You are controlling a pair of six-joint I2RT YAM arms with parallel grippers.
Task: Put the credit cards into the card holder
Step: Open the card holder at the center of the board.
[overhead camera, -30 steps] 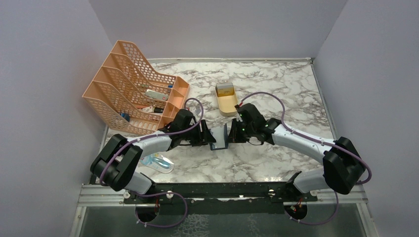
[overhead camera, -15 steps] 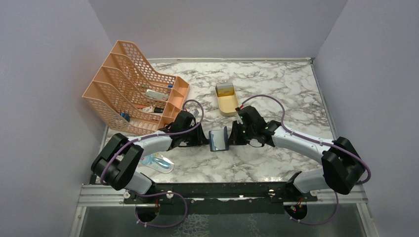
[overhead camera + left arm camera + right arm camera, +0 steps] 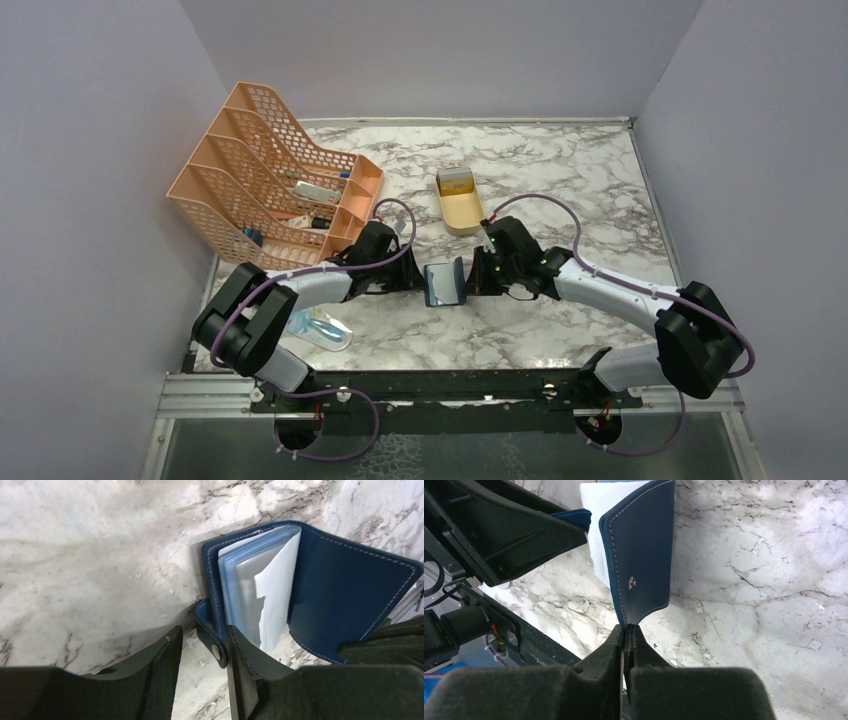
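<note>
The navy card holder [image 3: 443, 285] lies open on the marble between my two grippers. In the left wrist view the card holder [image 3: 345, 580] shows clear sleeves and a white paper insert [image 3: 275, 595]. My left gripper [image 3: 202, 647] is open; the snap strap [image 3: 217, 652] sits between its fingers, against the right one. My left gripper also shows in the top view [image 3: 415, 281]. My right gripper [image 3: 626, 632] is shut on the corner of the card holder's right cover [image 3: 644, 555] and shows in the top view [image 3: 474, 277]. A yellow-gold card [image 3: 455, 181] lies in the tan tray; other cards are not discernible.
The tan oval tray [image 3: 462, 215] sits behind the grippers. An orange mesh file rack [image 3: 270, 190] stands at the back left. A blue-patterned packet [image 3: 318, 328] lies near the left arm's base. The left arm [image 3: 499, 530] fills the right wrist view's upper left.
The card holder has spread wider open and sits flatter. My left gripper has moved lower, my right gripper slightly down with the cover in it.
</note>
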